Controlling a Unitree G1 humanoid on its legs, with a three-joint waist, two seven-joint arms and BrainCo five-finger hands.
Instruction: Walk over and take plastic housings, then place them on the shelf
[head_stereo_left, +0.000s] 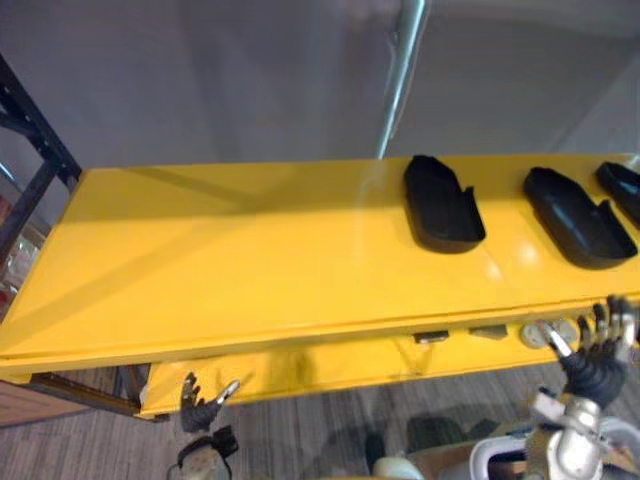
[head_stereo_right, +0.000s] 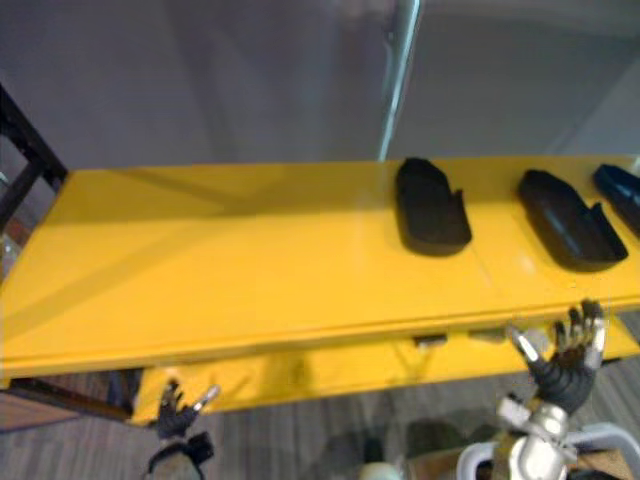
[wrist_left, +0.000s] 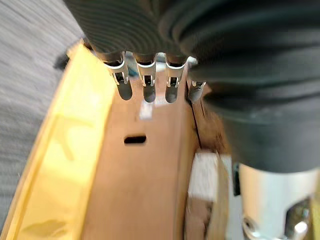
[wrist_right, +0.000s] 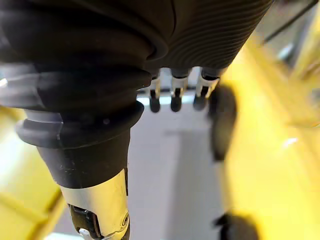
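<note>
three black plastic housings (head_stereo_left: 443, 203) lie on the yellow shelf (head_stereo_left: 220, 260) at 2 o'clock; left hand (head_stereo_left: 200, 402) at 7, right hand (head_stereo_right: 565, 352) at 4, both splayed, holding nothing.

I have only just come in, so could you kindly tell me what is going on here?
The robot stands facing a yellow shelf. Three black plastic housings lie on the shelf's right part: the left housing, the middle housing and the right housing. Both hands are open and hold nothing. The left hand hangs low in front of the shelf, and the right hand is raised at the shelf's front edge, apart from the housings.
</note>
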